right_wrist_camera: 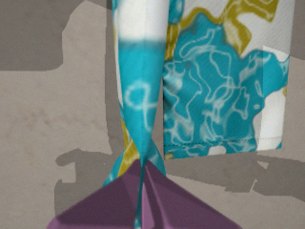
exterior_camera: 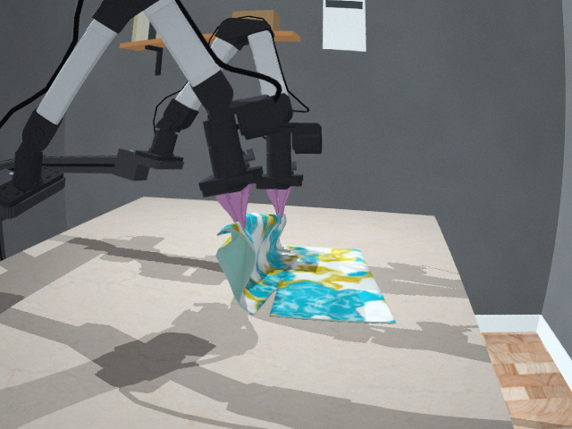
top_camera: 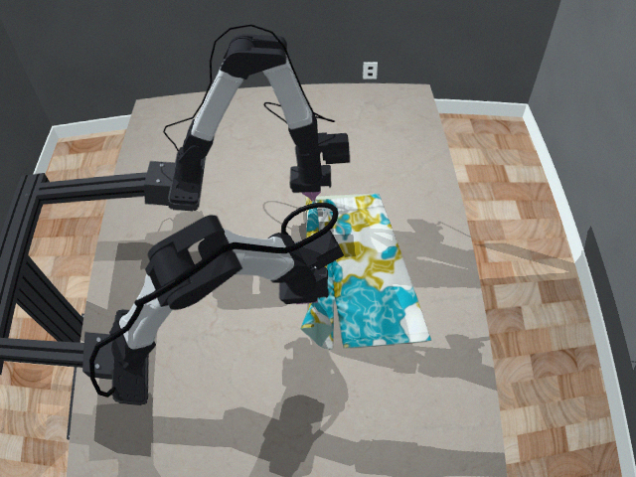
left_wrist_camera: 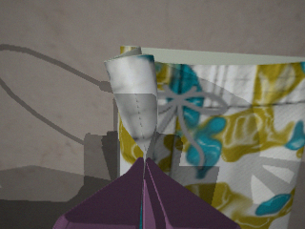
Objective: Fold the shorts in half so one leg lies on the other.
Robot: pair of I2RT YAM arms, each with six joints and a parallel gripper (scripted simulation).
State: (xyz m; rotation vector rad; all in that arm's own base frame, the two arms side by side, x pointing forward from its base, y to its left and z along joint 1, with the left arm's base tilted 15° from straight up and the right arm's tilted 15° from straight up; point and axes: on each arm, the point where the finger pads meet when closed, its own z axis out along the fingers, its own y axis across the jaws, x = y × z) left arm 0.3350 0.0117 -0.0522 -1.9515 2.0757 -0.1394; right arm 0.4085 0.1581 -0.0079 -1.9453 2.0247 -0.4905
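The shorts [top_camera: 377, 313] [exterior_camera: 323, 299] [left_wrist_camera: 243, 129] [right_wrist_camera: 214, 105], white, turquoise and yellow, have one leg flat on the table. The other half is raised along its outer side and stands as a curved wall, with its pale green inside showing at the hem in the exterior view. The left gripper [top_camera: 311, 199] [exterior_camera: 280, 215] [left_wrist_camera: 144, 160] is shut on the waistband end of the raised edge. The right gripper [exterior_camera: 239, 225] [right_wrist_camera: 143, 163] is shut on the raised edge near the leg hem. Its fingertips are hidden in the top view. The raised hem corner droops.
The table [top_camera: 400, 138] [exterior_camera: 115, 299] carries the shorts, and shadows of both arms cross it. The two grippers stand close together, the right arm nearer in the exterior view. The arms' mounting frame [top_camera: 92, 185] is at the left in the top view.
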